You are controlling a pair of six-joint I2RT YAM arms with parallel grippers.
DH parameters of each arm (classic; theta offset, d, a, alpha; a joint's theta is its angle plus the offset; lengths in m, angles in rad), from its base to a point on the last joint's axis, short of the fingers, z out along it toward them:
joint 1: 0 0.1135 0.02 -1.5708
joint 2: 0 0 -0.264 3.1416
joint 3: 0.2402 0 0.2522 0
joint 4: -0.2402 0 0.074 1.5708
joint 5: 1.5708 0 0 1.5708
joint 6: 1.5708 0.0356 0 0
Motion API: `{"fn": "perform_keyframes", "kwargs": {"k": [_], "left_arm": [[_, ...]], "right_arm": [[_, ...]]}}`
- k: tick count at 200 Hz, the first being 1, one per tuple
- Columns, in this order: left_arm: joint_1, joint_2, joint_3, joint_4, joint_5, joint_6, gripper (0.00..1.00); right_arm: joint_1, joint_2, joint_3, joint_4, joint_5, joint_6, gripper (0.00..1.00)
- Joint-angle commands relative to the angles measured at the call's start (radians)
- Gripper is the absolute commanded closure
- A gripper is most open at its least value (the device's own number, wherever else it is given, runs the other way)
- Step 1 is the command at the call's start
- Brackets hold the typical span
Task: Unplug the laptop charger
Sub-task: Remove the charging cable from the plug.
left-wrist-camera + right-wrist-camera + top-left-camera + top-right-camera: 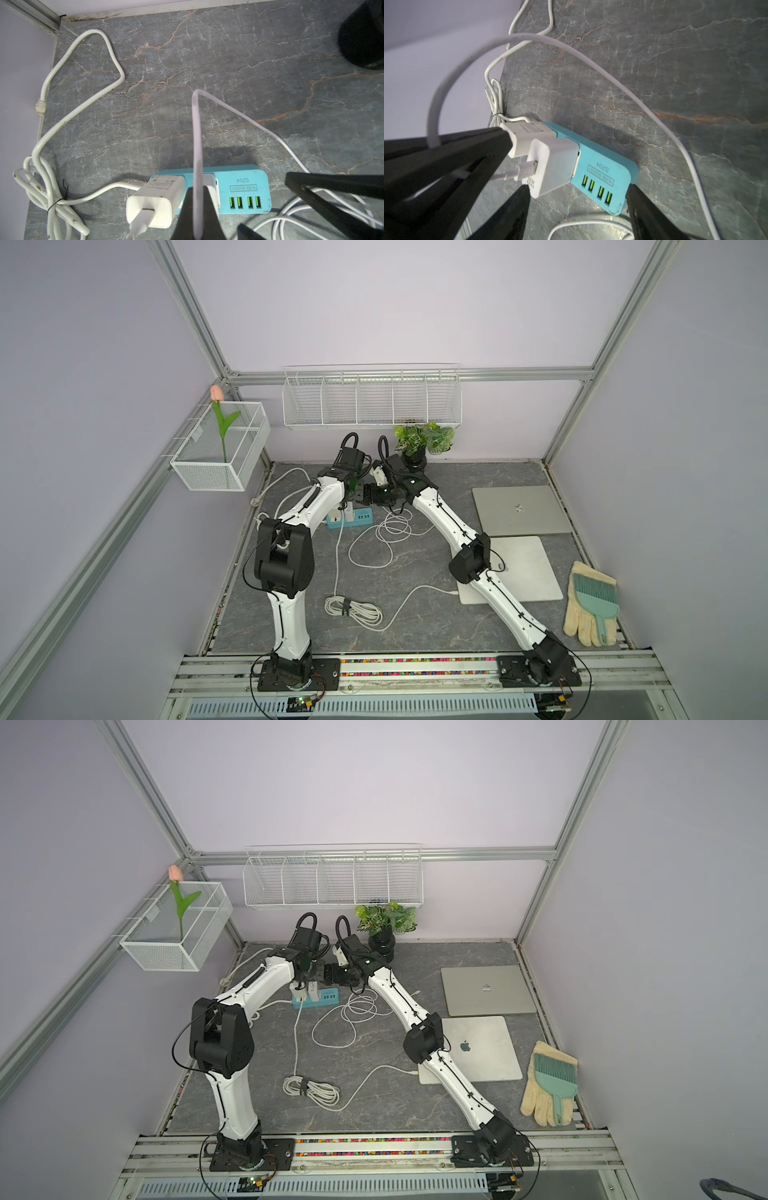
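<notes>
Over the power strip: pinching charger cable in closed left gripper, straddling it with open right gripper, bracing probably.

Two arms meet over a blue power strip at the back of the table. White cords curl near it. Two laptops, a glove and a brush lie on the right.
</notes>
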Motion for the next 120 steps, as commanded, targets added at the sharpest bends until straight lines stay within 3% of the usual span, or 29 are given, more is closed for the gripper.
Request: {"fn": "perform_keyframes", "kwargs": {"k": [1, 68, 120], "left_arm": [[-0.008, -0.027, -0.019, 0.021, 0.02, -0.022, 1.0], [-0.007, -0.042, -0.054, 0.033, 0.022, -0.022, 1.0], [-0.008, -0.048, -0.066, 0.051, 0.032, -0.02, 1.0]], "right_arm": [[0.024, 0.025, 0.036, 0.086, -0.043, 0.045, 0.23], [0.047, 0.048, 0.016, 0.103, -0.04, 0.058, 0.23], [0.066, 0.061, -0.007, 0.019, 0.064, 0.033, 0.25]]}}
